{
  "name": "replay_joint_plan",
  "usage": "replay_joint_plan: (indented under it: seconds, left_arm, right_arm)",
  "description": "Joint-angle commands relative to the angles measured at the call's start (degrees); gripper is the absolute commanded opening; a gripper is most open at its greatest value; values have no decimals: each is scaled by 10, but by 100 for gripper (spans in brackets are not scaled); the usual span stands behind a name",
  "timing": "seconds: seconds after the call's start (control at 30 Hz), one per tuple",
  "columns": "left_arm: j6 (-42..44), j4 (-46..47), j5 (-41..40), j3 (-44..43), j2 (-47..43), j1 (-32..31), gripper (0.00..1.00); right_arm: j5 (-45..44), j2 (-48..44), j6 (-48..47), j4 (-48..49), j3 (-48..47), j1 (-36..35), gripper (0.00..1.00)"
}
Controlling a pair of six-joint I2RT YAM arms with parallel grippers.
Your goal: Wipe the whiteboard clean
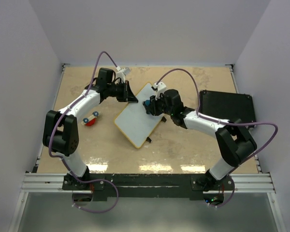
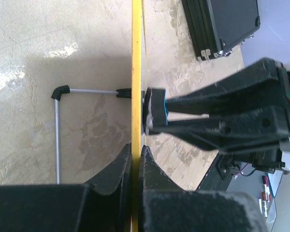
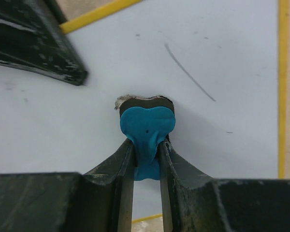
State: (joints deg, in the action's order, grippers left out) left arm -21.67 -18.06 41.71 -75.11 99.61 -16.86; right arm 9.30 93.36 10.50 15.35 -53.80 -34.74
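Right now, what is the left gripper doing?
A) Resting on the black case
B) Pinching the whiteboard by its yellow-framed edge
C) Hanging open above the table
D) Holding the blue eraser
B: in the left wrist view the left gripper is closed on the yellow edge of the whiteboard, while the right gripper presses the blue eraser to the board face.
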Motion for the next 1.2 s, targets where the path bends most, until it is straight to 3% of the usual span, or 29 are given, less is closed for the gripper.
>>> replay_joint_plan:
  seconds: [0.0,0.23,0.43,0.53,0.57,0.67,0.77,0.9,0.97,1.17]
  left_arm:
    - [25,-1,-1,-9,-11,-11,0]
    - [23,1,-8,-4,-13,-16,0]
    - [43,-7,-15,-6,-20,-17,0]
    - [58,-14,-15,-17,-25,-17,17]
    - [62,-16,-14,-20,-28,-16,33]
    - [73,-26,-15,-29,-32,-13,59]
    - [76,-29,-17,-33,-37,-6,73]
    - [83,-31,-14,-43,-44,4,85]
    - [85,-35,-14,-56,-50,16,100]
    - [122,-84,-1,-115,-60,84,100]
  right_arm:
    - [79,-7,52,-23,-28,-59,0]
    - [43,-20,45,-56,-42,-136,0]
    - [11,-21,18,-113,-49,-154,0]
    - [6,-48,-6,-137,-32,-147,0]
    - [9,-69,-17,-141,-25,-143,0]
    - [12,-101,-33,-152,-13,-126,0]
    - [25,-118,-62,-192,-13,-106,0]
    - [36,-157,-92,-223,-14,-73,0]
    - [48,-169,-120,-252,-17,-57,0]
    - [43,-215,-235,-388,-43,-31,0]
